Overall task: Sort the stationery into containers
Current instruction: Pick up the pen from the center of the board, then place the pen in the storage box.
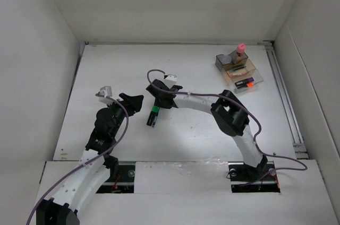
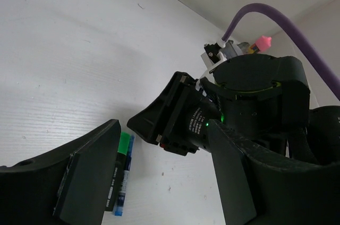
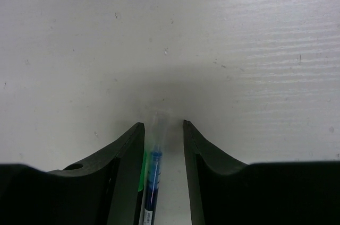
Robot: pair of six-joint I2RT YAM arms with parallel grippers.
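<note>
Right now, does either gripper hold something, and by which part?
Nothing is held. The right gripper is open around the blue pen, near its clear end, with gaps on both sides. The left gripper is open and empty.

Blue pen (image 3: 154, 177) between parted fingers (image 3: 125, 180) (green highlighter (image 3: 142, 172) alongside)

green-and-black plastic highlighter (image 2: 120, 167): green end, black barrel | thin clear-barrelled pen (image 3: 154, 174): blue core | cylindrical glue stick (image 1: 240, 51): pink cap, peach body | clear plastic desk organizer (image 1: 222, 61): smoky-grey tall compartment, amber-tinted shallow steps | flat table (image 1: 202, 136): white, fine ribbed grain | looping arm cable (image 1: 125, 124): purple
</note>
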